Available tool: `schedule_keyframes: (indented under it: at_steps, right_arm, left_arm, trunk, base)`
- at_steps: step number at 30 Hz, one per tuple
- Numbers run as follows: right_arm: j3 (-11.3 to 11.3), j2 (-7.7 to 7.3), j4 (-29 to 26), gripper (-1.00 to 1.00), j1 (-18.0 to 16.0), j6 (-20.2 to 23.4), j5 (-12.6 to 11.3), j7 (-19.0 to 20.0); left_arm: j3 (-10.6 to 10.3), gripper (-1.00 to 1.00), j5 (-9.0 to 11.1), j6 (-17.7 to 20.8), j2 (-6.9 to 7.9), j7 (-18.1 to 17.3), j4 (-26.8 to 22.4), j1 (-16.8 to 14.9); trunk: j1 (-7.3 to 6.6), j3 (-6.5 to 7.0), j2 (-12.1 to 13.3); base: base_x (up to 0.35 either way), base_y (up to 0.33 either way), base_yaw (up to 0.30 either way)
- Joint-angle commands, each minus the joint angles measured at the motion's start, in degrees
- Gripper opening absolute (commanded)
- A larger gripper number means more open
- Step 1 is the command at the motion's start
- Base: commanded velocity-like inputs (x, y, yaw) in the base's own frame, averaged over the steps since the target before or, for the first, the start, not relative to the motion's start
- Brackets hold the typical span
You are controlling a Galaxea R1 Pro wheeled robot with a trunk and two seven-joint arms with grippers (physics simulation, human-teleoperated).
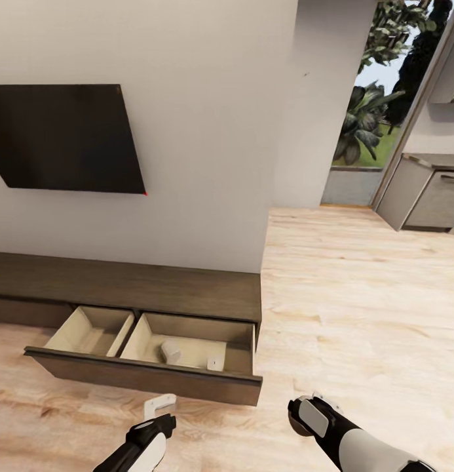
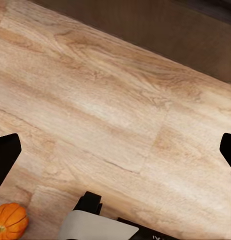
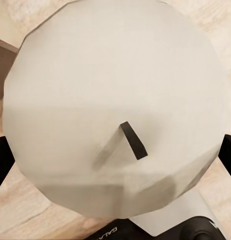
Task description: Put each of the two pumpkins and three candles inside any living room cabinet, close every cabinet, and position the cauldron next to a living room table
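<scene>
Two candles are in the drawer, one more is on its way

Down low, the right claw (image 3: 115, 150) holds a candle (image 3: 113, 107) with its wick facing the camera. The left claw (image 2: 115, 150) is wide and holds nothing over the floor (image 2: 110, 100). One pumpkin (image 2: 9, 221) sits on the floor just beside the robot. Farther off, the cabinet (image 1: 148, 288) has its drawer (image 1: 148, 377) pulled out, with two candles (image 1: 170, 351) lying inside. I think the pumpkins, this candle, closing the drawer and the cauldron are still to do.
</scene>
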Motion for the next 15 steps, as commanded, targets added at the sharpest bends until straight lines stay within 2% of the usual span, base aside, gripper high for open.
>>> schedule_keyframes:
  at_steps: [1, 15]
  right_arm:
    - [0.4, -0.04, -0.1, -1.00, 0.0, 0.3, -0.1, -0.4]
    - [0.4, 0.00, -0.3, -1.00, 0.0, 0.3, -0.1, -0.3]
  left_arm:
    - [-0.4, 1.00, 0.3, 0.2, 0.08, 0.5, -0.1, -0.1]
    - [-0.1, 1.00, 0.4, 0.2, 0.17, 0.5, -0.7, -0.1]
  trunk:
    - [0.02, -0.07, -0.1]
    - [0.02, -0.07, -0.1]
  base:
    - [0.045, 0.000, 0.001]
    - [0.027, 0.000, 0.000]
